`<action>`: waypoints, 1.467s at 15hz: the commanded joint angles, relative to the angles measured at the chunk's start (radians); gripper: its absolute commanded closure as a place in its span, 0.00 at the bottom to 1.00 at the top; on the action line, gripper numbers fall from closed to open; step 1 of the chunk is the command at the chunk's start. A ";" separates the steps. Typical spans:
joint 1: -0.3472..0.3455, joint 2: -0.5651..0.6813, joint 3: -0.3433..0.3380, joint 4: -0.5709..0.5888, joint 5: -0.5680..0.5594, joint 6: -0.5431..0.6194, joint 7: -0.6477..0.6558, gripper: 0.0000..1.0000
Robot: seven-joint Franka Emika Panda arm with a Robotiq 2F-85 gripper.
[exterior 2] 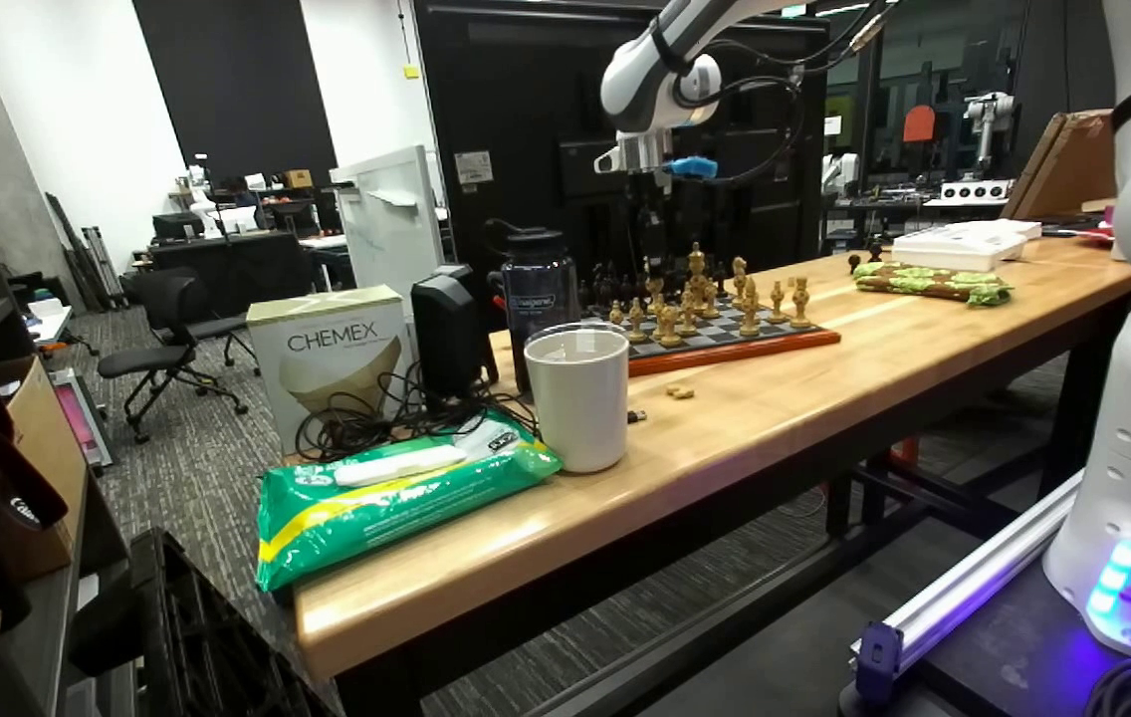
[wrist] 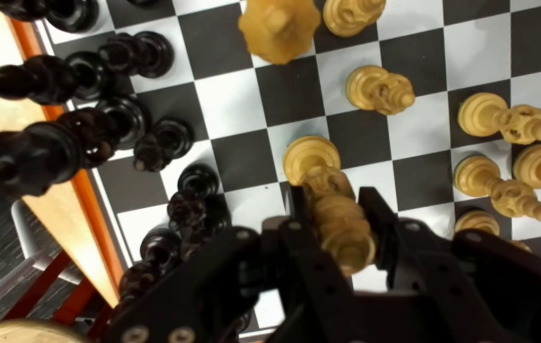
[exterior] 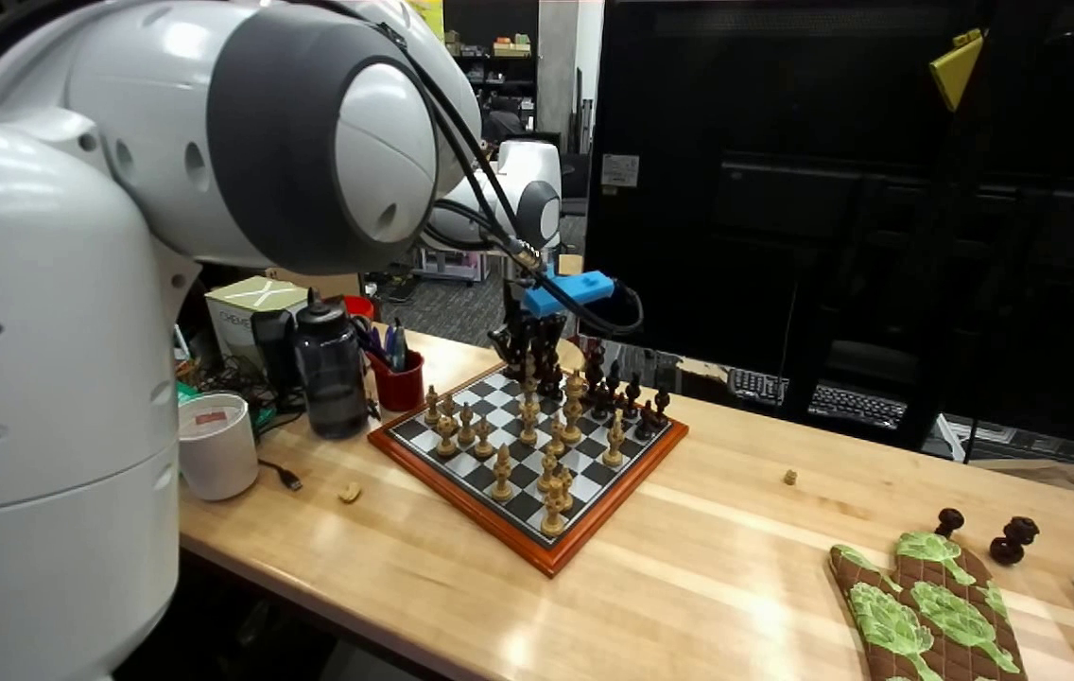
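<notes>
Several dark chessmen [wrist: 123, 119] crowd beside the gripper [wrist: 333, 202], whose narrowly parted jaws clasp a pale chessman [wrist: 339, 221].

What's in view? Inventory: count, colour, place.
table: one, pale wood, centre
chessboard: one, black-and-white, on table
light pieces: over ten, tan, on board
dark pieces: several, black, on board
oven mitt: one, brown-green, on table
loose pieces: two, black, beside mitt
pen cup: one, red, beside board
bottle: one, dark, beside pen cup
canister: one, white, on table
packet: one, green, table end
box: one, beige, behind packet
arm: one, white-grey, over board
jaws: one pair, black, closed on tan piece
</notes>
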 commanded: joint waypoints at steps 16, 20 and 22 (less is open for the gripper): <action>-0.030 -0.056 0.020 -0.048 0.003 0.012 -0.059 0.00; -0.022 -0.101 0.026 -0.071 -0.005 0.023 -0.061 0.00; -0.018 -0.132 0.030 -0.090 -0.011 0.025 -0.062 0.00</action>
